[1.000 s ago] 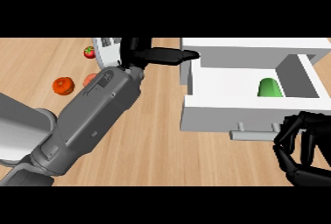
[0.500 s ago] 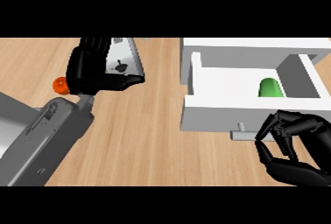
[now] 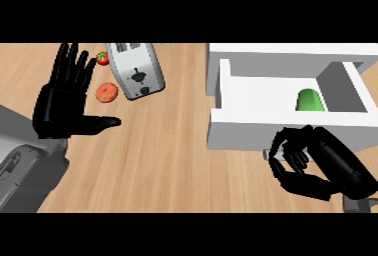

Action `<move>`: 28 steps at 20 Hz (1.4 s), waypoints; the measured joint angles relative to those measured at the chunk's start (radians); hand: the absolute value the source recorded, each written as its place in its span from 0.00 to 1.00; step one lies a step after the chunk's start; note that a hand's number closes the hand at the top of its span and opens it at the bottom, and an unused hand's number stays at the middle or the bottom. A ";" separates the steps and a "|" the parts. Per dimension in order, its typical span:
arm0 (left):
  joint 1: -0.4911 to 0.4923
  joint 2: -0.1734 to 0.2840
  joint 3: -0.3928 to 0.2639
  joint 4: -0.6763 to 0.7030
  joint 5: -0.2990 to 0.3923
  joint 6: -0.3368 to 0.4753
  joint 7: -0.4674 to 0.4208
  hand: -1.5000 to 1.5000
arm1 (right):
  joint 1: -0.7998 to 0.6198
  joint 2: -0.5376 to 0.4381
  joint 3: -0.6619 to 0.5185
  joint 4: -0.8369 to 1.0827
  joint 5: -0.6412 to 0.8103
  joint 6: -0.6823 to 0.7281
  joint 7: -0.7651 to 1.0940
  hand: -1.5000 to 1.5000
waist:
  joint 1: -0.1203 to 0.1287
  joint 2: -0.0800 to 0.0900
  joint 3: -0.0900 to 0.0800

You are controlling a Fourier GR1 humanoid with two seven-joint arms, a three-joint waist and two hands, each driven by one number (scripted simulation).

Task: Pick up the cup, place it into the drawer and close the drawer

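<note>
The right hand (image 3: 319, 165), glossy black, sits nearest, its fingers curled inward and holding nothing, just in front of the white drawer (image 3: 258, 131) and beside its small grey handle (image 3: 269, 154). The left hand (image 3: 65, 102) is open above the wood-grain counter (image 3: 162, 150), fingers straight and thumb extended sideways. The box-shaped drawer stands open; the green, round-topped cup (image 3: 311, 100) sits inside, toward the right wall. Farther back lie a round orange item (image 3: 108, 92), a metallic toaster (image 3: 135, 71) and a red fruit (image 3: 102, 58).
</note>
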 measured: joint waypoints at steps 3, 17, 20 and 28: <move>0.059 0.022 0.027 -0.040 -0.003 -0.023 -0.004 0.00 | -0.027 0.015 0.053 0.103 0.120 -0.063 -0.052 1.00 | -0.004 0.001 0.000; 0.248 0.028 0.168 -0.045 -0.025 -0.224 -0.038 0.00 | -0.289 0.107 0.070 0.711 0.367 -0.230 -0.204 0.00 | -0.016 0.004 0.000; 0.264 0.025 0.202 -0.033 -0.030 -0.269 -0.034 0.00 | -0.350 0.130 0.047 0.851 0.387 -0.272 -0.256 0.00 | -0.015 0.001 -0.001; 0.309 0.021 0.255 -0.044 -0.042 -0.340 -0.023 0.00 | -0.599 0.133 -0.076 1.231 0.359 -0.296 -0.397 0.00 | -0.001 0.003 -0.001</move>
